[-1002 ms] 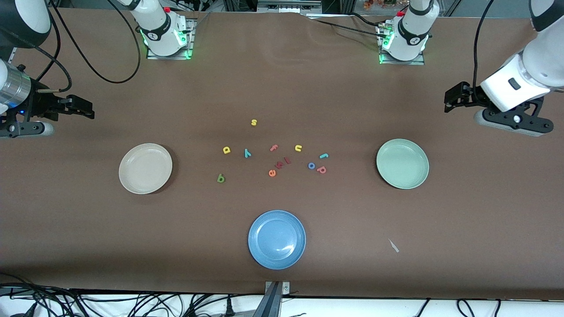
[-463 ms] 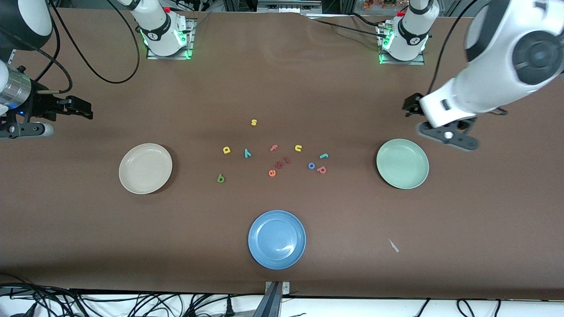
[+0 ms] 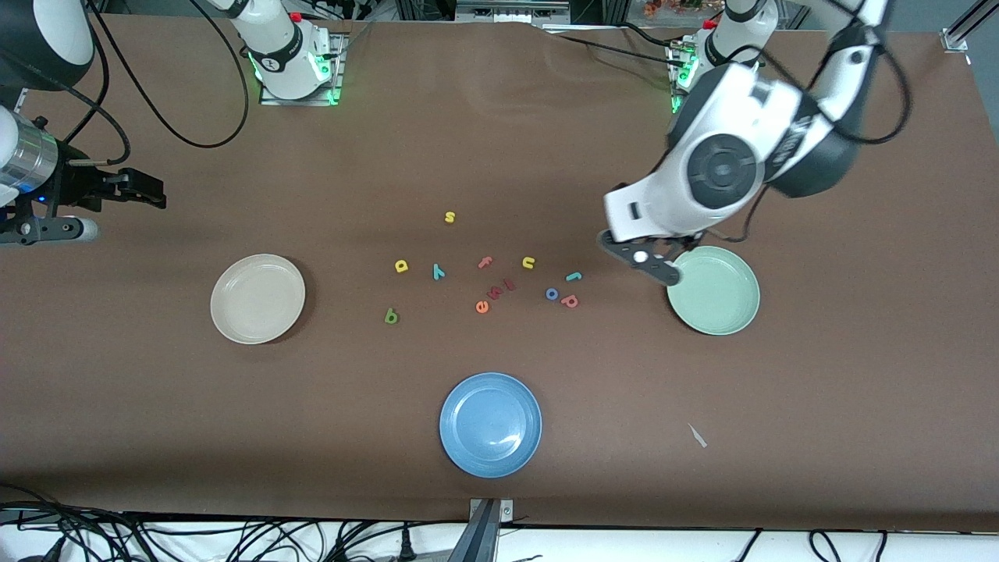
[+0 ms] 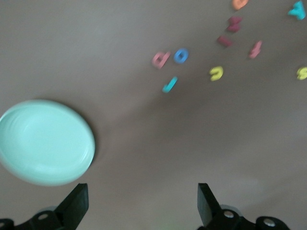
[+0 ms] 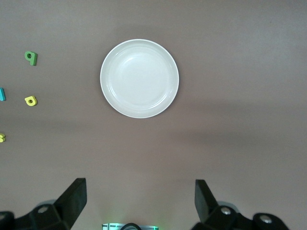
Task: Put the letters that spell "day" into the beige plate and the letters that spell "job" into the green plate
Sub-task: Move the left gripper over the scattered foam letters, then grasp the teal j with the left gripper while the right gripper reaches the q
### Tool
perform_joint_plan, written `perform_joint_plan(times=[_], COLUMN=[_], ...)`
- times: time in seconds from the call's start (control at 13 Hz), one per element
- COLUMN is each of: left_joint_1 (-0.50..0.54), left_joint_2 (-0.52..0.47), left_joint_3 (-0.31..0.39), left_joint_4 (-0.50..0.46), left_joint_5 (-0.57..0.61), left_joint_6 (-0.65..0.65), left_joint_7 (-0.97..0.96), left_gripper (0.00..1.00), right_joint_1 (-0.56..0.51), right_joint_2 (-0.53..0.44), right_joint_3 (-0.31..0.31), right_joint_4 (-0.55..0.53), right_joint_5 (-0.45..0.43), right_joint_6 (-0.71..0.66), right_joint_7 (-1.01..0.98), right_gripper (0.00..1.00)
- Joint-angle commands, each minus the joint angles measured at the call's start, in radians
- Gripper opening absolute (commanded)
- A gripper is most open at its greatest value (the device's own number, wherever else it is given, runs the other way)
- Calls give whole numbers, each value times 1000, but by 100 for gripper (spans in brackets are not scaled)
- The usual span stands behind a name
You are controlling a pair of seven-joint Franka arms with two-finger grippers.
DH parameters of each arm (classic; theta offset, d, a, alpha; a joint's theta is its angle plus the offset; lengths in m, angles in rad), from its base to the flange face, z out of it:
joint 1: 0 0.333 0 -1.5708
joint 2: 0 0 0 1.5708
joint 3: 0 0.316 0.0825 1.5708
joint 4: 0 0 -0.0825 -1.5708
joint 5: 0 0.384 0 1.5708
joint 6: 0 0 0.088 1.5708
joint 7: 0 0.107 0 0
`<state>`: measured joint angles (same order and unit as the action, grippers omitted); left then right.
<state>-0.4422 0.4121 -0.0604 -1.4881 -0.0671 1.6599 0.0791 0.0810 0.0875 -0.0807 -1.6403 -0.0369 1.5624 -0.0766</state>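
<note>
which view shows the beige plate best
The right wrist view: the beige plate sits whole, large and empty near the middle. The front view shows it whole too, but small, toward the right arm's end of the table. The left wrist view misses it.

Both arms are white with round dark grey joints. Black cables hang off them. Their bases, at the top of the picture, glow green. The left gripper (image 3: 652, 265) and right gripper (image 3: 129, 191) are black.

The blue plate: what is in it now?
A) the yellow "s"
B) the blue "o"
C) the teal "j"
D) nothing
D: the blue plate shows only its bare inside; the "o", "s" and "j" all lie on the table.
</note>
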Motion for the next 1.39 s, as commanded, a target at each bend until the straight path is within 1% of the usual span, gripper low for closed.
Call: perform_joint_plan(times=[0.0,0.08,0.15,0.31,0.39,0.54,0.62,0.85,0.93,1.0,1.08,1.23,1.31], left_joint_1=[-55,-79,-82,-84,-84,-101,-101,-116,-116,-116,-118,-122,-122], left_joint_2=[120,143,158,171,178,180,180,182,180,180,182,182,188], left_joint_3=[13,14,14,14,14,14,14,16,16,16,14,16,16], left_joint_4=[43,45,42,26,11,-41,-78,-165,-194,-227,-260,-268,-264], left_joint_5=[-19,-17,-16,-20,-13,-3,-3,0,10,29,33,35,35], left_joint_6=[153,175,193,230,235,285,322,400,428,478,526,537,540], left_joint_7=[55,109,170,366,430,455,461,514,519,519,521,541,542], left_gripper=[100,100,100,100,100,99,99,94,94,92,91,73,64], right_joint_1=[3,8,6,10,11,37,40,75,85,123,147,198,213], right_joint_2=[3,5,15,21,49,90,104,188,204,218,228,270,285], right_joint_3=[10,12,9,9,10,12,12,22,27,29,29,45,45], right_joint_4=[14,13,13,14,14,16,14,14,14,7,2,2,3], right_joint_5=[-11,-11,-6,3,5,17,19,20,19,19,20,31,88], right_joint_6=[-15,-15,-13,4,14,31,66,137,175,233,266,326,344], right_joint_7=[1,1,6,8,9,9,6,18,23,32,100,260,299], right_gripper=[100,100,100,100,100,100,100,100,100,100,100,100,100])
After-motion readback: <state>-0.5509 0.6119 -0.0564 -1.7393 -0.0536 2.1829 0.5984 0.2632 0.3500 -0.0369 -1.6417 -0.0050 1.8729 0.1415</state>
